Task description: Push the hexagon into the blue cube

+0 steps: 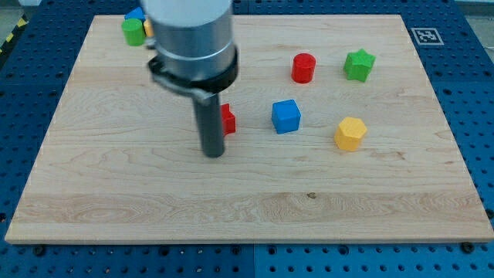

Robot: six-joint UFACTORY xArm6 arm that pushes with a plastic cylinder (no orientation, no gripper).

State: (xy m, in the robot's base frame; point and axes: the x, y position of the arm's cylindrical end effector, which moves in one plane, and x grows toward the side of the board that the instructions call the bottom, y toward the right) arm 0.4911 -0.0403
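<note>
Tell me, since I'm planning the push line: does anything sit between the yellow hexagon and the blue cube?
Nothing visible does. The yellow hexagon lies to the view's right of the blue cube with bare board between. My tip is left of both, beside a red block.

The wooden board [255,208] holds a blue cube [285,116], a yellow hexagon [350,133], a red cylinder [303,68] and a green star [359,65]. A red block [228,120] hides partly behind my tip [213,153]. A green block [133,32] and a blue one [136,14] sit at the top left.
</note>
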